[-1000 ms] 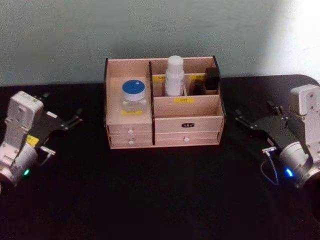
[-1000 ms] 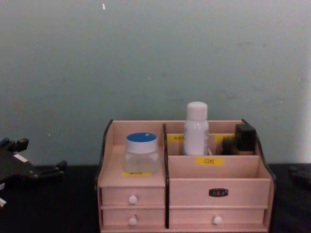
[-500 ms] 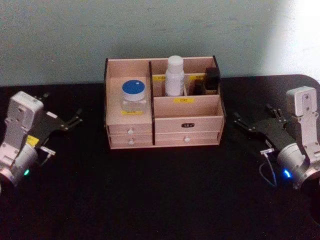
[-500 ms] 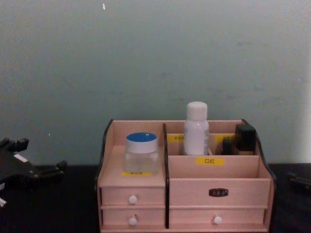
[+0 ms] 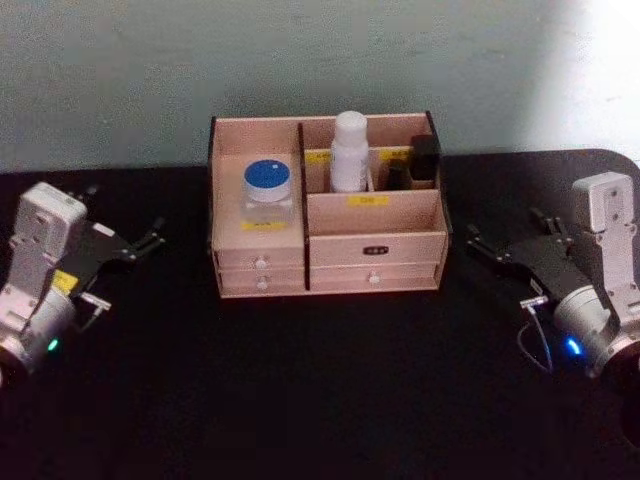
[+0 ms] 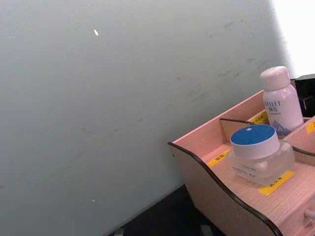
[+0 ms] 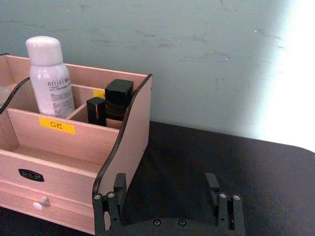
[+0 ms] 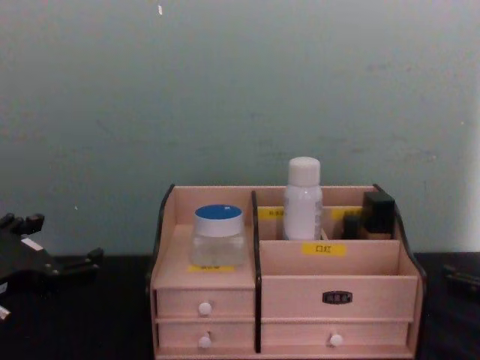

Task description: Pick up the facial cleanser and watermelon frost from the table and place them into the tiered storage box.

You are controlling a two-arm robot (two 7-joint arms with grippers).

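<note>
The tiered storage box (image 5: 375, 232) stands at the middle back of the black table, also seen from the chest (image 8: 337, 285). The facial cleanser (image 5: 349, 150) (image 7: 49, 78) stands upright in a rear compartment. On the box's left upper shelf sits the watermelon frost (image 5: 268, 188) (image 6: 256, 152) (image 8: 218, 236). My left gripper (image 5: 125, 218) (image 8: 52, 244) rests open left of the box, apart from it. My right gripper (image 5: 505, 230) (image 7: 166, 184) rests open right of the box, nothing between its fingers.
A black bottle (image 5: 423, 158) (image 7: 118, 98) and a smaller dark stick (image 7: 96, 110) share the box's rear right compartment. The grey-green wall rises right behind the box. Bare black table (image 5: 330, 390) lies in front of it and on both sides.
My right arm has shifted slightly, its gripper edging a little lower. The left arm, the box and its contents have not moved.
</note>
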